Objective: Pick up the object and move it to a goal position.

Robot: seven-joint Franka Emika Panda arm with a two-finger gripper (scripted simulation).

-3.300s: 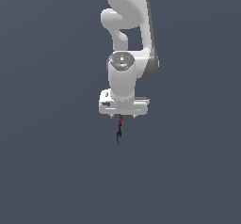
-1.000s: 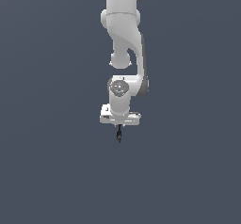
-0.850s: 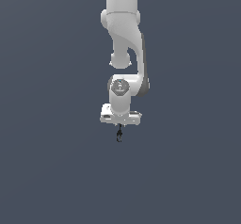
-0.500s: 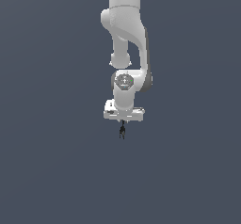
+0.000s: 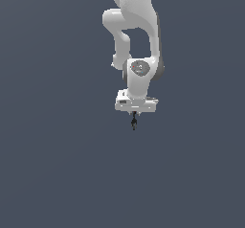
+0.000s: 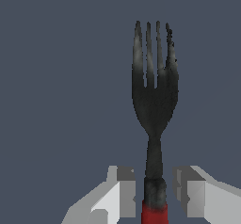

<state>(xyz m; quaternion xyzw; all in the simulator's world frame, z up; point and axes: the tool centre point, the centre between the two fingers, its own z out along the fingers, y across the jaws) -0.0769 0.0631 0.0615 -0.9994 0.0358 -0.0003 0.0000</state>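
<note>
The object is a small fork with a black tined head and a red handle end. In the wrist view it stands between my gripper's two white fingers, tines pointing away from the wrist. The grip point itself lies near the frame edge. In the exterior view the object hangs as a tiny dark sliver below my gripper, lifted off any surface, with the gripper shut on it. The white arm rises above.
Only a plain dark grey-blue background shows around the arm in both views. No goal marker, other object or edge is visible.
Over the last second the gripper, still holding the object, has shifted toward the exterior view's right and slightly upward. The upper arm has swung with it.
</note>
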